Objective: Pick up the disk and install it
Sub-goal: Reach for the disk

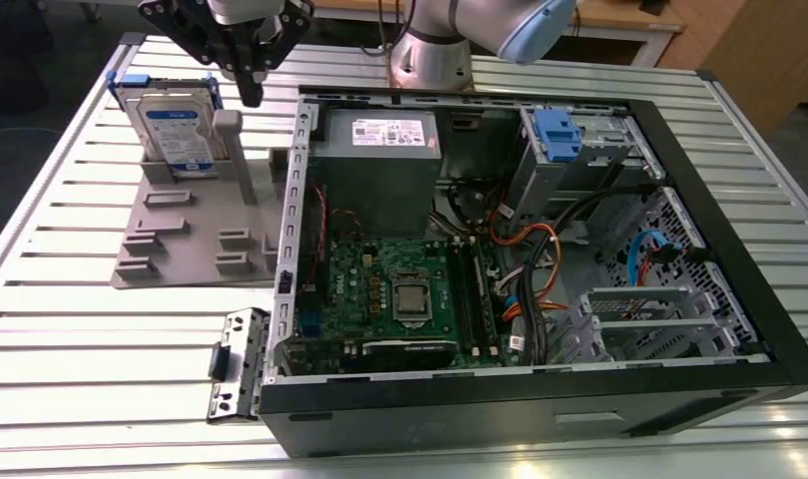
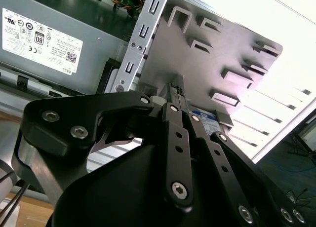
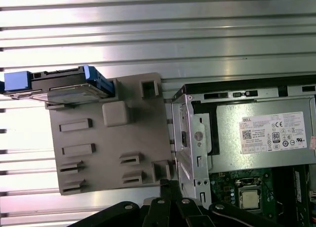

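On your table (image 1: 85,379), in the exterior view:
- Stand (image 1: 198,235): left, just beside the case (image 1: 538,399).
- Disk (image 1: 176,125): upright in the stand's back slot.
- Gripper (image 1: 248,85): above the stand, between disk and case.
- In the case: power supply (image 1: 377,150) back left, board (image 1: 391,289) before it, cage (image 1: 571,150) back right.
- Bracket (image 1: 237,364): beside the case's front left corner.

Your claw (image 1: 251,92) is mostly matt black, built from flat link bars that narrow toward its tip. In the second wrist view you see round silver screws (image 2: 179,189) with hexagon sockets, set into these bars and into the rounded black body behind the claw. Farther behind the claw, the arm (image 1: 431,55) is a smooth silver-grey tube, and its joint carries a pale blue cap (image 1: 538,30).
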### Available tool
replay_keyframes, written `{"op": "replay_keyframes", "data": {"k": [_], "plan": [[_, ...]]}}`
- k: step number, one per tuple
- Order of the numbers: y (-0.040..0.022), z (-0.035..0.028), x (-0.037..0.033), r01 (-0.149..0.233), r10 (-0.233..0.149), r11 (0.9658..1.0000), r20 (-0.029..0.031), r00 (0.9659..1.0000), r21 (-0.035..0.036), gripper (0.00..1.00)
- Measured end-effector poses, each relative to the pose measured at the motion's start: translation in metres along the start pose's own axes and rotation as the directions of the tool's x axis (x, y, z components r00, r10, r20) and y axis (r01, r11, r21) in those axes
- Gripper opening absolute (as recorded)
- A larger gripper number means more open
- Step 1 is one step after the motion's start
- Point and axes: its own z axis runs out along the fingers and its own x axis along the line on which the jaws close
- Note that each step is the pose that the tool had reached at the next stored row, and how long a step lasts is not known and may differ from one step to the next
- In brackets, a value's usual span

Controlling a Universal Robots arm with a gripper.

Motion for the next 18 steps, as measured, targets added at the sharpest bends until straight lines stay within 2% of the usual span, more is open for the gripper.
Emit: {"op": "replay_keyframes", "data": {"k": [18], "plan": [[-0.0012, 0.0002, 0.0152, 0.000, 0.000, 1.0000, 0.0001, 1.0000, -0.0001, 0.10]]}}
